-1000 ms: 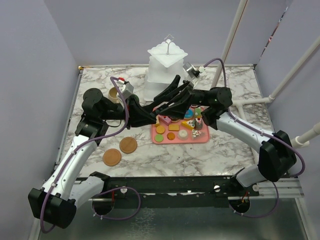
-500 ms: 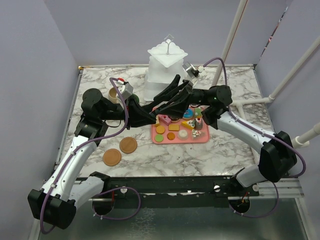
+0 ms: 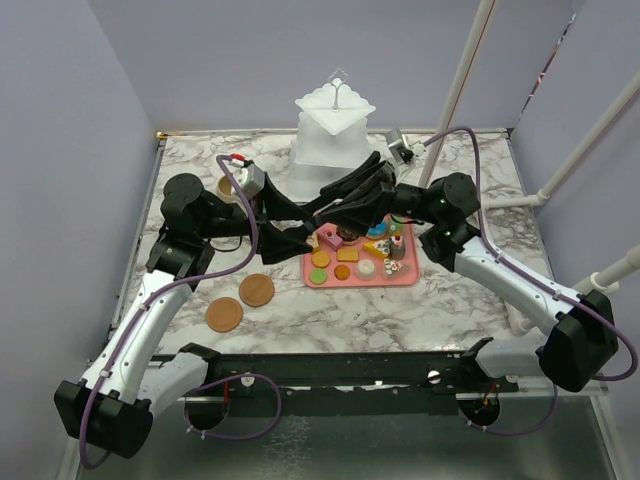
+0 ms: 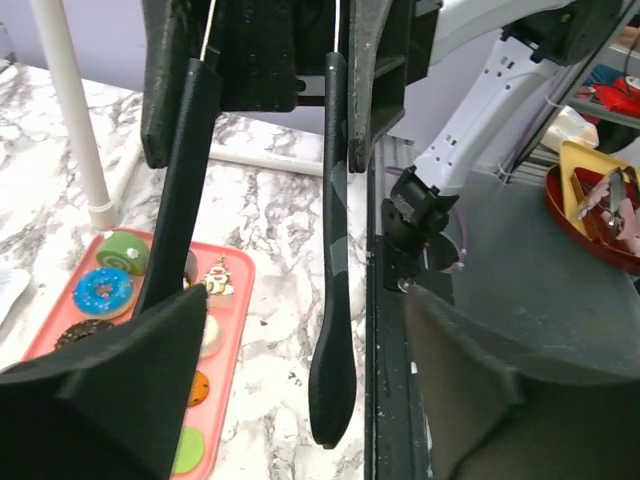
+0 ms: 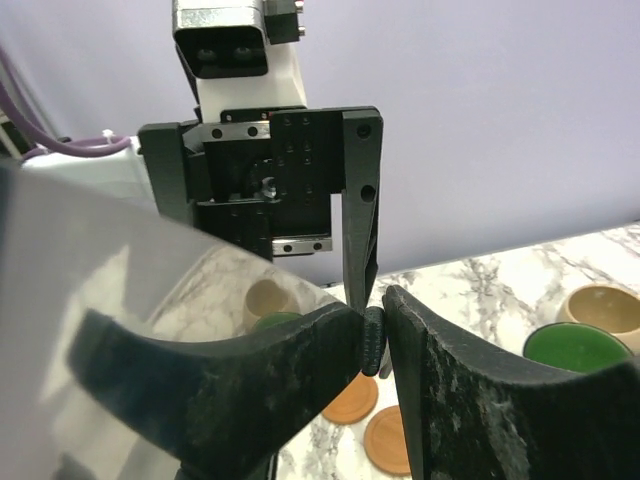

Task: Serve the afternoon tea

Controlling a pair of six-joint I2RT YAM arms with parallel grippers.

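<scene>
Small toy pastries (image 3: pixel 352 258) lie on a pink tray (image 3: pixel 408 280); the white tiered stand (image 3: pixel 331 140) rises behind it. My two grippers meet over the tray's back left corner. The right gripper (image 3: pixel 335 200) (image 5: pixel 372 325) is part open around a small ridged black piece, seemingly the end of the black tongs (image 4: pixel 333 330), whose two arms hang before the left wrist camera. Facing it, the left gripper (image 3: pixel 300 228) (image 4: pixel 305 300) has its fingers wide apart and holds nothing. Two wooden coasters (image 3: pixel 257 290) (image 3: pixel 224 315) lie front left. The beige mug (image 5: pixel 600 305) and green-inside mug (image 5: pixel 568 345) stand together.
In the top view the left arm covers most of the mugs at the back left. White poles (image 3: pixel 462 75) rise at the back right corner. Lavender walls close off the left and back. A dark rail (image 3: pixel 330 365) runs along the near edge.
The left gripper went from shut to wide open. The right jaws closed partway around the black piece. The right arm's elbow swung out to the right.
</scene>
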